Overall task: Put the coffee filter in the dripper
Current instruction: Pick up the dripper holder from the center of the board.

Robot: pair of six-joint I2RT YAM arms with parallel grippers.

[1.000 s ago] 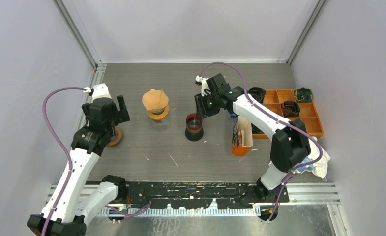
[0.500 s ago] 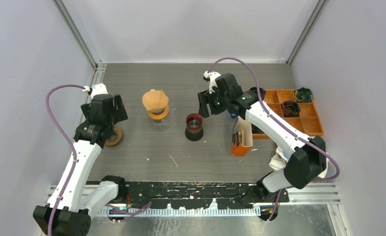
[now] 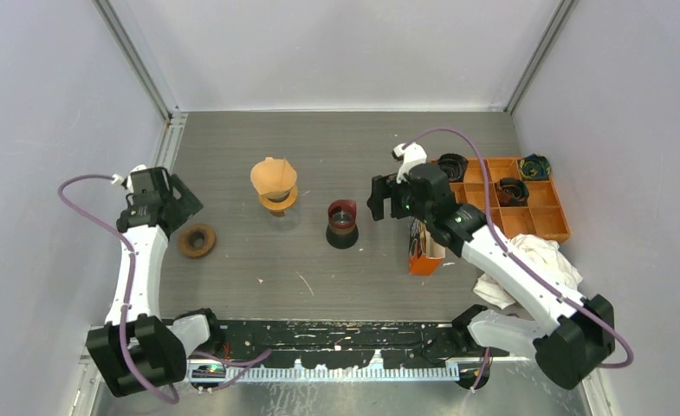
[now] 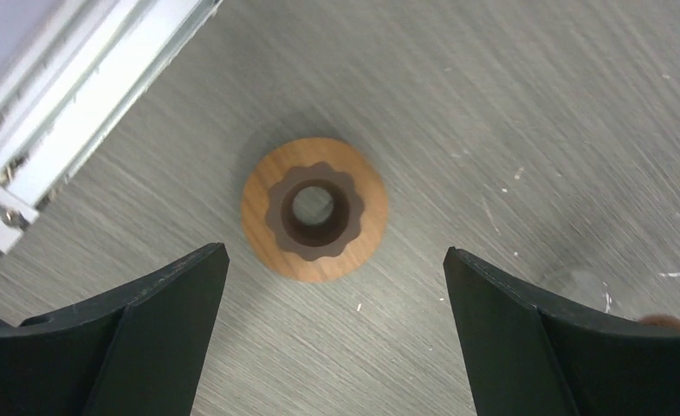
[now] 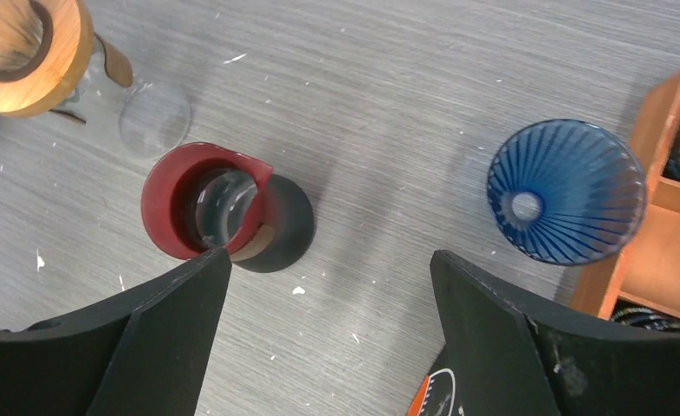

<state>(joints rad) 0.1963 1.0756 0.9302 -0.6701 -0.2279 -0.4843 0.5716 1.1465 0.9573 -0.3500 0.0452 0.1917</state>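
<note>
A tan paper coffee filter (image 3: 273,176) sits as a cone in a glass dripper with a wooden collar (image 3: 279,203), left of the table's middle; the collar (image 5: 55,65) shows at the top left of the right wrist view. A red dripper (image 3: 342,212) stands on a black base to its right. My right gripper (image 3: 386,198) hangs open just right of the red dripper (image 5: 158,217), with nothing between its fingers (image 5: 332,253). My left gripper (image 3: 171,201) is open at the far left, above a wooden ring (image 4: 314,208), and holds nothing (image 4: 336,256).
A blue ribbed dripper (image 5: 566,191) stands by the orange compartment tray (image 3: 546,221) on the right. An orange filter box (image 3: 423,247) stands under the right forearm. A white cloth (image 3: 540,260) lies at the front right. The wooden ring (image 3: 197,240) lies near the left rail.
The right gripper opened wide and drew back to the right, away from the red dripper. The left arm swung left and down, uncovering the wooden ring.
</note>
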